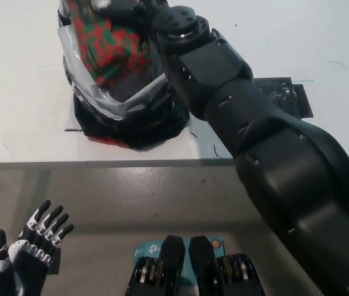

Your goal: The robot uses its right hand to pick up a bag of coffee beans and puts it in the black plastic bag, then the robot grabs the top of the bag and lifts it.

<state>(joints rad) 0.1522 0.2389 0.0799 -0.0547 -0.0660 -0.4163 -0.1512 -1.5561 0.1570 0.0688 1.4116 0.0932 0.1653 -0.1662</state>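
Right robot hand (139,8), black, reached over the open mouth of the black plastic bag (125,111) at the top edge of the head view, and most of it was cut off by the frame or hidden behind its own wrist, so whether its fingers were closed on anything could not be told. Its arm (254,135) ran as a thick black diagonal from the lower right corner up to the bag, crossing the bag's right rim. At the right hand, reaching down into the black plastic bag, was the bag of coffee beans (103,40), a packet printed in red and green, showing above the grey, glossy inner lining (79,68) that was folded outward over the bag's rim. The black plastic bag itself stood upright on the white surface (20,92), near the surface's front edge, with a small red patch (103,139) showing at its base on the side toward that edge. To the right of the bag, partly behind the arm, a dark square patch (288,98) lay flat on the surface. Beyond the surface's front edge, toward the robot, was a grey floor (162,197). Left robot hand (23,256), white with black fingers, rested well apart from the bag at the lower left corner, below the surface's edge, its fingers spread apart and pointing upward, holding nothing.
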